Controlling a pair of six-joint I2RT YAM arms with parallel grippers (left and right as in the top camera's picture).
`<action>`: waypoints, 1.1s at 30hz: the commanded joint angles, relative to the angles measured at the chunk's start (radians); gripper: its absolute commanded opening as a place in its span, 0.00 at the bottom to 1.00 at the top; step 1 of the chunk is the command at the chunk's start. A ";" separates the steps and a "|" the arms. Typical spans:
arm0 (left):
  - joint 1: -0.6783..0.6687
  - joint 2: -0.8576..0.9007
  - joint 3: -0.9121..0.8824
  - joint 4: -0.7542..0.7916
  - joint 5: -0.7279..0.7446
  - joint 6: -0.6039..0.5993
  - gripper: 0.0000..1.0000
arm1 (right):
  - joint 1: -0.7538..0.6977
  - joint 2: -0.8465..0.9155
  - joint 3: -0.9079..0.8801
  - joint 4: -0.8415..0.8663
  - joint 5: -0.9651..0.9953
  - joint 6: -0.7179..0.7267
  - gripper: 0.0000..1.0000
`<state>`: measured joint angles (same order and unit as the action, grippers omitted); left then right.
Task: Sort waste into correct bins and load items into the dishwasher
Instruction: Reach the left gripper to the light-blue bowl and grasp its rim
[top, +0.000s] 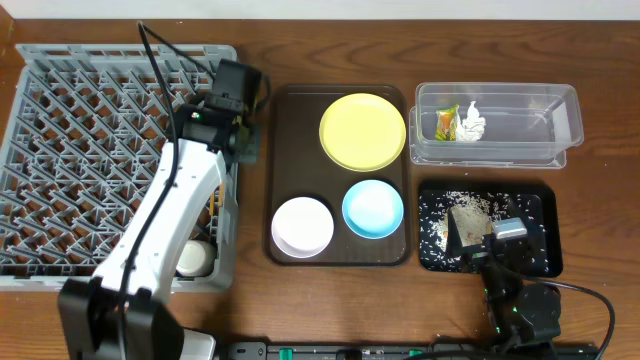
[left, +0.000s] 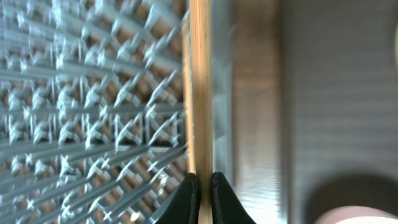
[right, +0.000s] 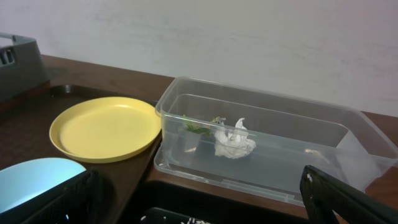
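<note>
Left wrist view has the action: the left fingers (left: 184, 202) are pressed together on the near end of the chopsticks (left: 199, 93), pinching the wood right at their tips. The sticks run out along the dish rack (left: 93, 112), directly over its outer wall, with bare tabletop (left: 255, 93) just off that wall. Overhead, the left arm reaches up that same side of the rack, and a white cup (top: 195, 258) already sits in the rack's near corner. Beside the rack, the brown tray (top: 300, 130) carries the yellow plate (top: 362, 130), light-blue bowl (top: 372, 208) and white bowl (top: 302, 226), none loaded yet. Farther from the rack, the clear tub (top: 540, 125) holds the wrapper (top: 446, 122) and tissue (top: 471, 123), and the black tray (top: 545, 250) has the crumbs (top: 437, 225). The right fingers (right: 348, 199) hang there spread wide and empty. Now the danger: that grip is on one end only, so the long sticks can swing or twist in the pinch. Released on this line, they may well hit the wall and roll off outside the rack, or slip between the pegs and through the lattice. A nudge inward over the rack looks wise before letting go.
</note>
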<state>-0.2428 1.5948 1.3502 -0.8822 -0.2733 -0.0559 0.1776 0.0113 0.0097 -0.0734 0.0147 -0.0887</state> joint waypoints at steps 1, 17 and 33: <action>0.051 0.057 -0.050 0.008 -0.053 -0.009 0.07 | -0.012 -0.003 -0.004 0.001 -0.005 -0.010 0.99; -0.002 -0.085 0.055 -0.056 0.468 -0.008 0.69 | -0.012 -0.003 -0.004 0.001 -0.005 -0.010 0.99; -0.282 0.001 0.019 0.024 0.566 -0.253 0.59 | -0.012 -0.003 -0.004 0.001 -0.005 -0.010 0.99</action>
<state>-0.4820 1.5551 1.3960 -0.8509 0.3645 -0.2077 0.1776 0.0113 0.0097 -0.0734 0.0147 -0.0887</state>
